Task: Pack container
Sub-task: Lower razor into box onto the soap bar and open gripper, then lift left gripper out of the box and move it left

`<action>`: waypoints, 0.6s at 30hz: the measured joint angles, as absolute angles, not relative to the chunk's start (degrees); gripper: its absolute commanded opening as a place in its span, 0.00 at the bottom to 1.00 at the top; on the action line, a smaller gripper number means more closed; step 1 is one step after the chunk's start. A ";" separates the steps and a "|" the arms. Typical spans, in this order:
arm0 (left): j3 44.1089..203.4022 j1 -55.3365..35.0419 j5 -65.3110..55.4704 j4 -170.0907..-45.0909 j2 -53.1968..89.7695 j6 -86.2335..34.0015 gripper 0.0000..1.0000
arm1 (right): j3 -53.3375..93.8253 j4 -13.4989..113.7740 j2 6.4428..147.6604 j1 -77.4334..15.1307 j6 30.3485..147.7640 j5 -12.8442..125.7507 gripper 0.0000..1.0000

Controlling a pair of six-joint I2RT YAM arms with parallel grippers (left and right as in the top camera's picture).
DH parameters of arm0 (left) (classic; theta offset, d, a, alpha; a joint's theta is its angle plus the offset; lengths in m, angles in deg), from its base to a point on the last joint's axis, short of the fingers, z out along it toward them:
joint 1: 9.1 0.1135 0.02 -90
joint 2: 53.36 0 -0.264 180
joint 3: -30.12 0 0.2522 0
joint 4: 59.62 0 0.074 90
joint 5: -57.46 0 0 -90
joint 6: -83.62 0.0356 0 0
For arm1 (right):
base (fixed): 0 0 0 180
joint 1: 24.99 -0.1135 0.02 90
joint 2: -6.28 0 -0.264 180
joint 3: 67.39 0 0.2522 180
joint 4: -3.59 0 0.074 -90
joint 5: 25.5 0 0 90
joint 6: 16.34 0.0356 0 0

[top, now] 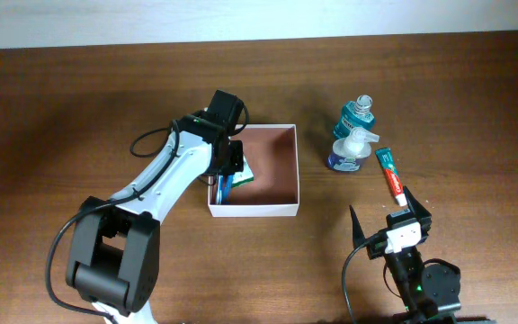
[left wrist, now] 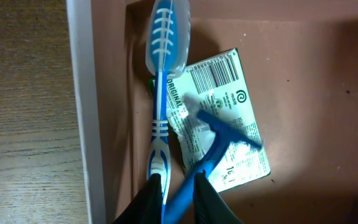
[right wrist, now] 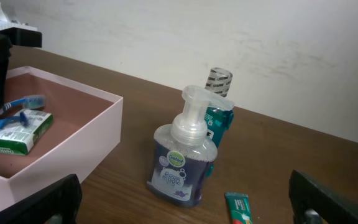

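The container (top: 277, 209) sits mid-table, with white walls and a reddish-brown floor. Inside, by its left wall (left wrist: 82, 93), lie a blue-and-white toothbrush (left wrist: 160, 93) and a green-and-white soap packet (left wrist: 229, 118). A blue razor (left wrist: 219, 140) slants across the packet and looks blurred. My left gripper (left wrist: 178, 202) hangs over them with its jaws narrowly apart. The razor's handle runs loosely between the jaws, and the toothbrush handle passes by the left finger (left wrist: 148, 199). My right gripper (top: 387, 216) stands wide open near the front edge, with nothing in it. The cap end of a toothpaste tube (top: 389, 174) lies just beyond it.
A purple foam-soap pump bottle (top: 347, 151) and a teal mouthwash bottle (top: 359, 115) stand close together, right of the container. From the right wrist, the pump bottle (right wrist: 182, 158) is in front of the mouthwash (right wrist: 219, 112). The container wall (right wrist: 73, 146) is at left.
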State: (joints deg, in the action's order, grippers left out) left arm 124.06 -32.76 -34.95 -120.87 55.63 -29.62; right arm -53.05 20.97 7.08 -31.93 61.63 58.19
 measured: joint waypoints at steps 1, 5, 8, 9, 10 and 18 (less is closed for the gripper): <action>124.06 -32.76 -34.97 -120.87 55.63 -29.62 0.19 | -53.05 20.95 7.08 -31.93 61.63 58.19 0.98; 124.06 -32.76 -34.95 -120.87 55.63 -29.62 0.18 | -53.05 20.95 7.08 -31.93 61.63 58.17 0.98; 124.06 -32.76 -34.93 -120.87 55.63 -29.62 0.17 | -53.05 20.95 7.08 -31.93 61.60 58.17 0.98; 124.06 -32.76 -34.91 -120.87 55.63 -29.62 0.17 | -53.05 20.95 7.08 -31.93 61.63 58.19 0.98; 124.06 -32.76 -34.69 -120.87 55.63 -29.65 0.17 | -53.05 20.97 7.08 -31.93 61.63 58.19 0.98; 126.92 -32.76 -30.14 -121.00 55.61 -29.80 0.14 | -53.05 20.97 7.08 -31.93 61.58 58.19 0.98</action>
State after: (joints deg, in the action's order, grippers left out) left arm 126.92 -32.76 -30.14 -121.00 55.61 -29.80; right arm -53.05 20.97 7.08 -31.93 61.58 58.19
